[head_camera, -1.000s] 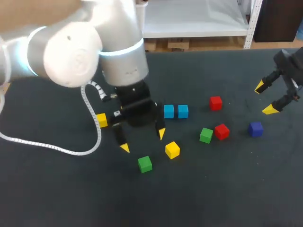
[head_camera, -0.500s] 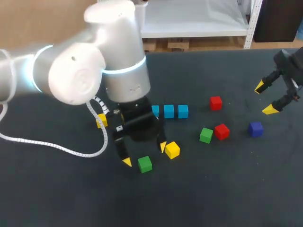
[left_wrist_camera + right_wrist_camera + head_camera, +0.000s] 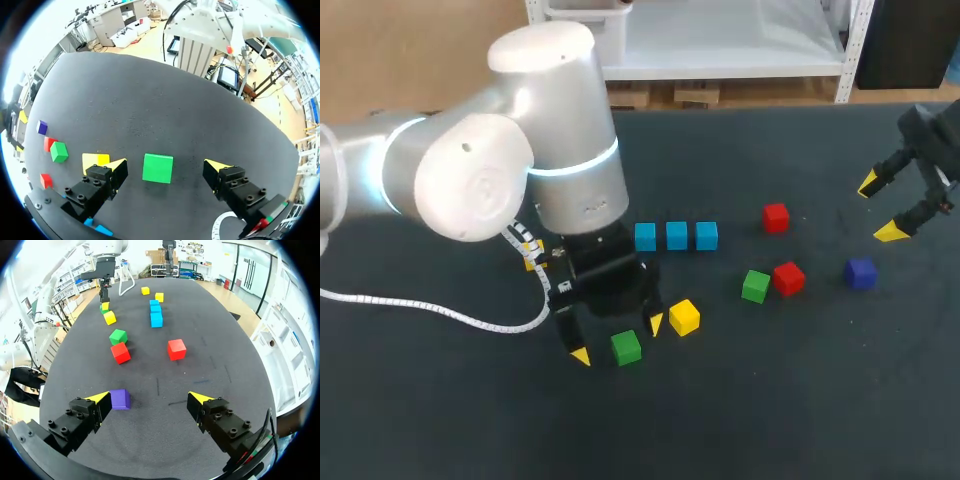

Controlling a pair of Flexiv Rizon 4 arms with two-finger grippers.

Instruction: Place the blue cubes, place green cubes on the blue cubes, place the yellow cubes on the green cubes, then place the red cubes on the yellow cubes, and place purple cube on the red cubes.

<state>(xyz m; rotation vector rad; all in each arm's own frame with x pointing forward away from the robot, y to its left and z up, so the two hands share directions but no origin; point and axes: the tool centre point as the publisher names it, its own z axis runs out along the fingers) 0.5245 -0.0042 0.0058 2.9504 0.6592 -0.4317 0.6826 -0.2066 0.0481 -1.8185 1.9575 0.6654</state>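
A green cube (image 3: 626, 347) (image 3: 158, 168) lies on the table between the fingers of my left gripper (image 3: 618, 340) (image 3: 166, 166), which is open with a gap on each side of it. Three blue cubes (image 3: 677, 236) stand in a row behind it. A yellow cube (image 3: 684, 317) (image 3: 95, 161) sits just beside one left finger. Another green cube (image 3: 755, 286), two red cubes (image 3: 788, 278) (image 3: 776, 217) and the purple cube (image 3: 860, 272) (image 3: 120, 399) lie further right. My right gripper (image 3: 880, 208) (image 3: 148, 397) hangs open above the far right of the table, the purple cube below one finger.
More yellow cubes (image 3: 159, 297) lie beyond the blue row (image 3: 156, 312), mostly hidden behind my left arm in the head view. A white cable (image 3: 440, 312) from the left arm trails over the table's left part. The black table (image 3: 790, 400) is bare along its front.
My left gripper has moved toward the table's front and come down around the green cube, uncovering the third blue cube. The right arm has not moved.
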